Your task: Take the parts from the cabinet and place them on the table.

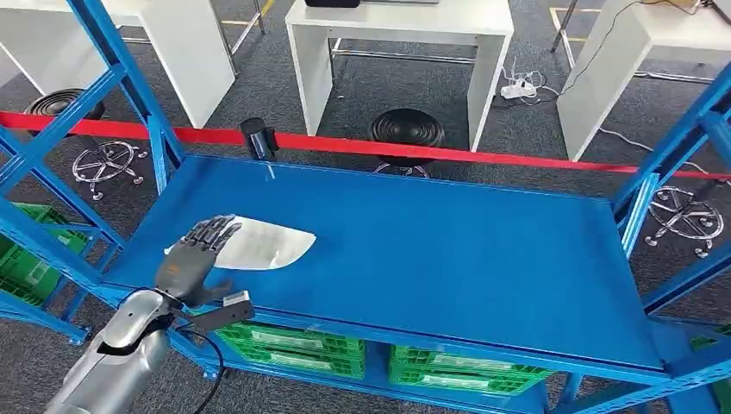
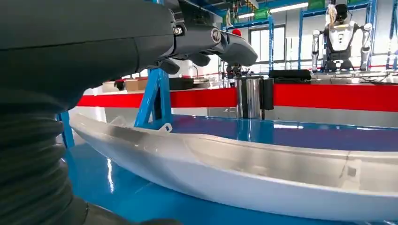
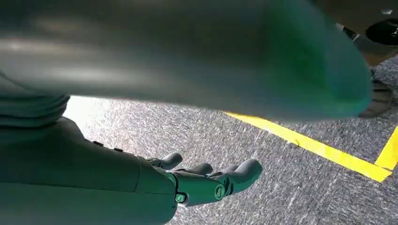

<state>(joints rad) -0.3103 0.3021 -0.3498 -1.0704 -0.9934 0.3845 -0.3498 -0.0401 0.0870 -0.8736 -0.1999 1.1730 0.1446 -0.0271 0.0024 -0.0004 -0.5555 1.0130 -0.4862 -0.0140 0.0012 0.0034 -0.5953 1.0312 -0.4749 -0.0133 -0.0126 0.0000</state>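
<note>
A white curved plastic part (image 1: 263, 244) lies flat on the blue shelf (image 1: 448, 259) of the rack, near its left end. My left hand (image 1: 194, 252) hovers over the part's left edge with its fingers stretched out and apart, holding nothing. In the left wrist view the part (image 2: 244, 173) runs across the shelf just below my extended fingers (image 2: 220, 44). My right hand (image 3: 206, 180) hangs beside my body above grey carpet, fingers loosely spread and empty.
Green crates (image 1: 293, 349) sit on the lower shelf under the blue surface. Blue uprights (image 1: 129, 86) frame the rack on both sides. A red barrier tape (image 1: 414, 151) runs behind it, with white tables (image 1: 401, 43) and black stools (image 1: 405, 129) beyond. Yellow floor lines (image 3: 328, 150) cross the carpet.
</note>
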